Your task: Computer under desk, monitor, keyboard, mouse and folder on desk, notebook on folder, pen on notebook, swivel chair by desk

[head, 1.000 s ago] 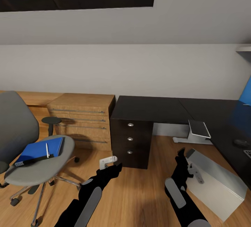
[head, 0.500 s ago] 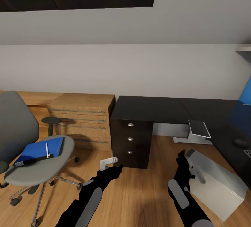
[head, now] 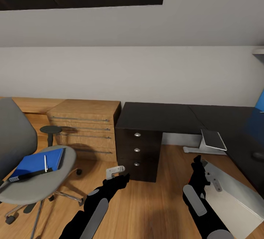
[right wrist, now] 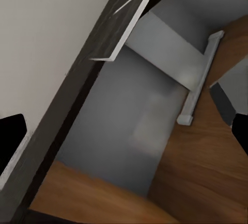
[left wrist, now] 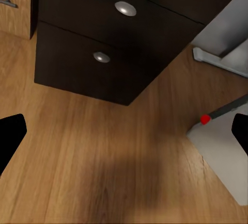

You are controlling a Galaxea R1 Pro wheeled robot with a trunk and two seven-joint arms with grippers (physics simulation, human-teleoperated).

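You're standing square to the desk (head: 161, 116), its 3-drawer unit (head: 137, 150) dead ahead, and both arms are tucked low in front of you, a travel pose rather than a reach. Your left gripper (head: 116, 171) hangs over bare floor just short of the drawer unit; in the left wrist view the 2 dark fingertips sit at opposite edges with floor between them, so it's spread wide and holding nothing. Your right gripper (head: 198, 162) hangs above the far left corner of the computer (head: 234, 198), and its wrist view shows the same wide gap, empty too. The computer lies on the floor to the right of the drawer unit, beside the desk's white leg (head: 205, 147), not clearly tucked underneath yet.

The swivel chair (head: 35, 180) waits well to the left of the desk, in front of the light-wood cabinet (head: 86, 129). On its seat lies a blue flat item (head: 36, 162) with the pen (head: 46, 163) resting on top, so that stack still needs carrying over.

Against 1 second ago, the whole view has slid: chair lower and further left, window frame higher. That reads as your head or base moving, not the furniture.
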